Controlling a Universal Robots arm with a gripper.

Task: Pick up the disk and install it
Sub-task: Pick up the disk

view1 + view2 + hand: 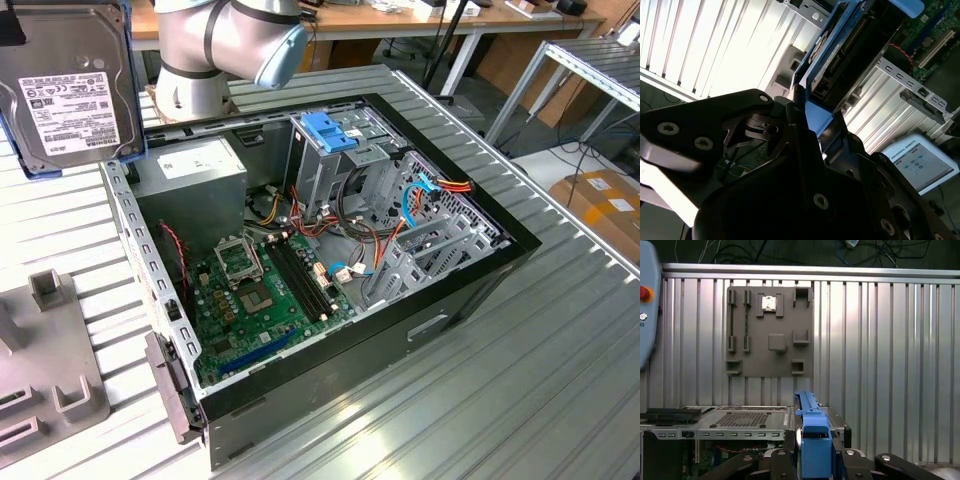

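A: What does the exterior view give?

B: The disk [65,90] is held up off the desk [520,400], at the exterior view's left of the open computer case [330,250]. Its label faces the camera, and blue rails run along its sides. The arm [225,45] rises at the far side of the case.

A: And the second wrist view?

B: The pincer [817,127] is clamped on the blue end tab of the disk [842,55], with black fingers [799,120] on either side of it.

A: The first wrist view?

B: There the disk [812,440] shows edge-on in the pincer [815,467], in front of the case's edge [740,422]. Beyond lies a grey fixture plate [770,340], flat on the ribbed desk [890,340].
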